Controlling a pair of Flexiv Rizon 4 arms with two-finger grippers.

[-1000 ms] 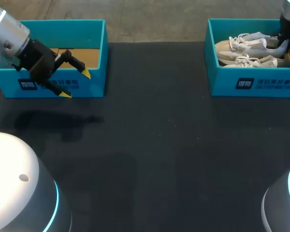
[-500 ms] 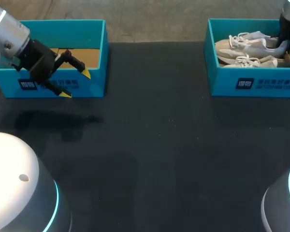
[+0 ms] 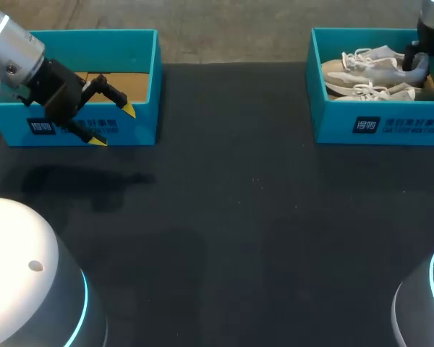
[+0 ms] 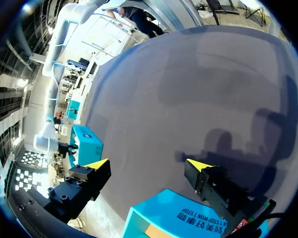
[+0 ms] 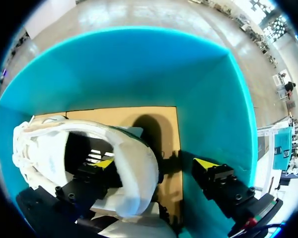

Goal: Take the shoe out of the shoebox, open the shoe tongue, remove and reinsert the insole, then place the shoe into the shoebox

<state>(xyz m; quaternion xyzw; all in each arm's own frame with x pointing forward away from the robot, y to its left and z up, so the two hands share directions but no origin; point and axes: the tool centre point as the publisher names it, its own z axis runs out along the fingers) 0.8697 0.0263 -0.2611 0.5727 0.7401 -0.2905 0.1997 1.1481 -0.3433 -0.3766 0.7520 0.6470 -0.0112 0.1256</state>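
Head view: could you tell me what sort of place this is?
Probably a robot test bench: black table, left shoebox, right shoebox holding pale sneakers, left gripper hovering.

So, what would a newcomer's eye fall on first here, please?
Two bright teal boxes at the table's far corners: the left box shows bare cardboard, the right box holds pale shoes. The right gripper straddles one shoe's heel; the left gripper hangs open by the left box.
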